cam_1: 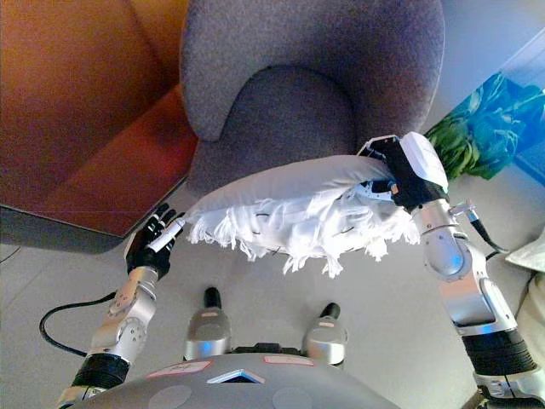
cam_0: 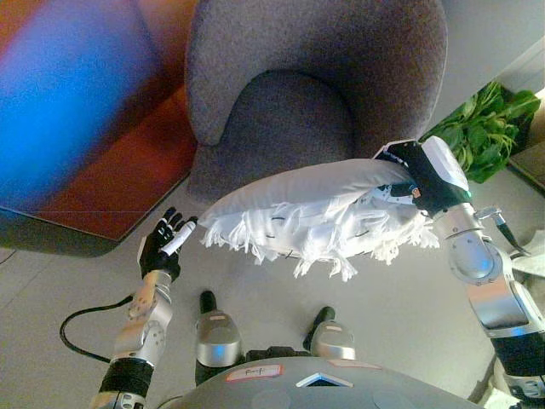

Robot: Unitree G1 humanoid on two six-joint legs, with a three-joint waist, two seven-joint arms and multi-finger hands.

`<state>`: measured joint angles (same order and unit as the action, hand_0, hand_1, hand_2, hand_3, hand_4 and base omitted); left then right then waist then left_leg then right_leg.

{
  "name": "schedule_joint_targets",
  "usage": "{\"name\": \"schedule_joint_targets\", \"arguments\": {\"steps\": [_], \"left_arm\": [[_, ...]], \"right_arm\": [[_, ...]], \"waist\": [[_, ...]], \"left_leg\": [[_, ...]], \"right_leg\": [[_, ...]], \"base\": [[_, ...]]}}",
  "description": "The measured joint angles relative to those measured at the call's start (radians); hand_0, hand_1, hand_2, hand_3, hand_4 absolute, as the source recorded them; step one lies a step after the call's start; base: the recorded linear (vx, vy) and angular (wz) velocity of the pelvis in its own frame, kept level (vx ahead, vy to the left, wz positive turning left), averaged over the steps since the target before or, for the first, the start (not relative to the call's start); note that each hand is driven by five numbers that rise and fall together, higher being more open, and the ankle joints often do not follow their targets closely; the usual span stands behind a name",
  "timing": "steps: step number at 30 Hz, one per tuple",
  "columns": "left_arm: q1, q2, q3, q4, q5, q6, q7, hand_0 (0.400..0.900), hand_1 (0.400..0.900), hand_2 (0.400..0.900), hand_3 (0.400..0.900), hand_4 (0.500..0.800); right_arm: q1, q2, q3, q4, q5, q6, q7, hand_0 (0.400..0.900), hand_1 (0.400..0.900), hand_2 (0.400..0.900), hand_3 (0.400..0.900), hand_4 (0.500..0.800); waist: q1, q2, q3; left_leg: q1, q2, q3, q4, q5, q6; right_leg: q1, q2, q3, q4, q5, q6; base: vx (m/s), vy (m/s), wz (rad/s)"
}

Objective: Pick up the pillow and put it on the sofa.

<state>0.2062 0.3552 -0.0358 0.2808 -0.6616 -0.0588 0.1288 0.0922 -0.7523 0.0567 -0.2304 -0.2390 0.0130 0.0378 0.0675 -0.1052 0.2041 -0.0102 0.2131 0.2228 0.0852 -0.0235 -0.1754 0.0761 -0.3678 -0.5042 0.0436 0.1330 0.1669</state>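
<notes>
Before sofa (cam_0: 315,94) front edge, right hand (cam_0: 409,175) gripping fringed pillow (cam_0: 315,213), left hand (cam_0: 166,243) open alongside.

A green leafy plant (cam_0: 485,128) fills the right edge of the frame, partly behind a pale upright panel (cam_0: 532,68) at the upper right. A reddish-brown wooden surface (cam_0: 119,170) with a dark front edge spreads across the left side. Pale grey floor (cam_0: 409,307) covers the lower part of the frame.
</notes>
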Motion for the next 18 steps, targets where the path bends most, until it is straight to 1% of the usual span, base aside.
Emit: {"name": "schedule_joint_targets", "arguments": {"steps": [1,2,3,6,9,10,11,12,13,15,16,17,18], "left_arm": [[0.003,0.0,0.005,0.002,0.0,0.002,-0.008,0.9,0.9,0.9,0.9,0.8],[0.004,0.0,0.007,0.004,0.0,0.007,-0.014,0.9,0.9,0.9,0.9,0.8],[0.004,0.0,0.01,0.004,0.0,0.013,-0.02,0.9,0.9,0.9,0.9,0.8],[0.022,0.011,0.022,0.004,0.0,0.024,-0.037,0.9,0.9,0.9,0.9,0.8],[0.037,0.035,0.023,-0.004,-0.001,0.04,-0.048,0.9,0.9,0.9,0.9,0.8],[0.048,0.048,0.027,-0.014,-0.001,0.046,-0.048,0.9,0.9,0.9,0.9,0.8],[0.058,0.065,0.026,-0.022,-0.004,0.061,-0.051,0.9,0.9,0.9,0.9,0.8],[0.059,0.077,0.027,-0.026,-0.005,0.066,-0.052,0.9,0.9,0.9,0.9,0.8],[0.067,0.094,0.028,-0.035,-0.01,0.07,-0.052,0.9,0.9,0.9,0.9,0.8],[0.07,0.139,0.028,-0.067,-0.014,0.077,-0.059,0.9,0.9,0.9,0.9,0.8],[0.067,0.157,0.029,-0.07,-0.022,0.078,-0.064,0.9,0.9,0.9,0.9,0.8],[0.064,0.17,0.032,-0.071,-0.023,0.081,-0.064,0.9,0.9,0.9,0.9,0.8],[0.064,0.179,0.035,-0.071,-0.024,0.083,-0.064,0.9,0.9,0.9,0.9,0.8]], "right_arm": [[0.0,-0.014,0.0,0.0,0.01,0.003,0.021,0.4,0.4,0.4,0.4,0.5],[-0.002,-0.035,0.001,0.012,0.036,0.005,0.046,0.4,0.4,0.4,0.4,0.5],[-0.003,-0.054,0.001,0.029,0.053,0.009,0.063,0.4,0.4,0.4,0.4,0.5],[-0.082,-0.1,0.046,0.178,0.114,0.025,0.093,0.4,0.4,0.4,0.4,0.5],[-0.217,-0.112,0.103,0.389,0.156,0.055,0.098,0.4,0.4,0.4,0.4,0.5],[-0.282,-0.112,0.14,0.487,0.163,0.053,0.098,0.4,0.4,0.4,0.4,0.5],[-0.34,-0.114,0.17,0.58,0.171,0.064,0.097,0.4,0.4,0.4,0.4,0.5],[-0.396,-0.122,0.207,0.661,0.186,0.079,0.097,0.4,0.4,0.4,0.4,0.5],[-0.481,-0.131,0.27,0.767,0.211,0.087,0.094,0.4,0.4,0.4,0.4,0.5],[-0.651,-0.136,0.373,0.982,0.238,0.103,0.082,0.4,0.4,0.4,0.4,0.5],[-0.72,-0.137,0.411,1.049,0.242,0.118,0.071,0.4,0.4,0.4,0.4,0.5],[-0.785,-0.137,0.434,1.103,0.25,0.129,0.063,0.4,0.4,0.4,0.4,0.5],[-0.849,-0.137,0.458,1.145,0.26,0.136,0.06,0.408,0.408,0.408,0.408,0.505]], "waist": [[0.001,-0.001,-0.001],[0.018,-0.001,-0.004],[0.021,-0.004,-0.01],[0.047,-0.018,-0.035],[0.079,-0.035,-0.047],[0.089,-0.039,-0.049],[0.107,-0.042,-0.048],[0.124,-0.044,-0.048],[0.141,-0.045,-0.047],[0.189,-0.05,-0.038],[0.195,-0.049,-0.033],[0.213,-0.045,-0.018],[0.24,-0.041,-0.007]], "left_leg": [[0.005,-0.002,-0.003,0.0,0.0,0.0],[0.008,-0.002,-0.004,0.0,0.0,0.0],[0.01,-0.003,-0.007,0.0,0.0,-0.001],[0.009,-0.003,-0.03,0.001,0.004,-0.004],[0.0,-0.003,-0.04,0.0,0.013,-0.006],[-0.008,-0.002,-0.055,0.0,0.018,-0.007],[-0.012,-0.002,-0.072,-0.003,0.024,-0.009],[-0.016,0.001,-0.082,-0.005,0.029,-0.011],[-0.023,0.004,-0.097,-0.008,0.037,-0.014],[-0.054,0.012,-0.129,-0.019,0.06,-0.021],[-0.075,0.014,-0.148,-0.023,0.07,-0.023],[-0.087,0.018,-0.162,-0.029,0.082,-0.025],[-0.101,0.02,-0.169,-0.032,0.089,-0.026]], "right_leg": [[0.011,0.0,-0.003,-0.007,0.0,0.0],[0.021,0.002,-0.009,-0.014,0.0,0.0],[0.028,0.003,-0.02,-0.022,0.0,0.0],[0.058,0.013,-0.05,-0.047,0.0,0.0],[0.063,0.02,-0.06,-0.063,0.0,0.0],[0.071,0.024,-0.073,-0.071,0.0,0.0],[0.082,0.031,-0.085,-0.082,0.0,0.0],[0.088,0.037,-0.088,-0.088,0.0,0.0],[0.094,0.046,-0.103,-0.097,0.0,0.0],[0.092,0.065,-0.128,-0.121,0.0,0.001],[0.089,0.075,-0.142,-0.129,0.001,0.002],[0.082,0.081,-0.148,-0.129,0.001,0.002],[0.073,0.084,-0.153,-0.129,0.001,0.002]], "base": [[0.16,-0.058,0.18],[0.18,-0.068,0.2],[0.17,-0.062,0.19],[0.19,-0.059,0.23],[0.18,-0.079,0.24],[0.19,-0.11,0.26],[0.15,-0.122,0.24],[0.04,-0.154,0.3],[0.03,-0.181,0.33],[0.0,-0.162,0.29],[-0.02,-0.148,0.29],[-0.01,-0.128,0.26],[0.0,-0.149,0.31]]}}
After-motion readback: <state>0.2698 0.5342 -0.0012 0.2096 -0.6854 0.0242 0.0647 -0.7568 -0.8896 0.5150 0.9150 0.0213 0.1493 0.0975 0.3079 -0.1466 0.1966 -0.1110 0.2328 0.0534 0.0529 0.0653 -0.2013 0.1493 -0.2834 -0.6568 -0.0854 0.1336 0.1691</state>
